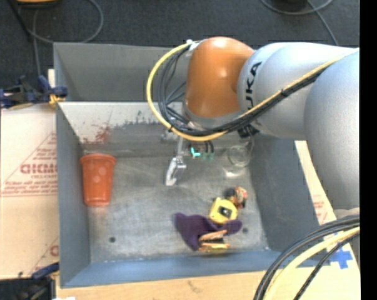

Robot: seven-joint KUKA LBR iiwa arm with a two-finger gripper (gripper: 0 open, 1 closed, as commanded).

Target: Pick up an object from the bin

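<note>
Approach stage, I'd say: the gripper (pixel 175 171) hangs over the middle of the bin (pixel 72 199), grip width I cannot tell, and must next centre over something, perhaps the orange cup (pixel 97 179) at nine o'clock.

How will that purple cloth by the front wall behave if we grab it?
The purple cloth lies crumpled, so it is probably floppy and light. The yellow object rests against it, so pulling may drag that along.

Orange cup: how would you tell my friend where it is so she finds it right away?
Find the grey metal bin and go to its left side. The orange cup sits there alone, close to the left wall. It is tall and plain orange, while the purple cloth and small yellow toy lie together at the lower right.
</note>
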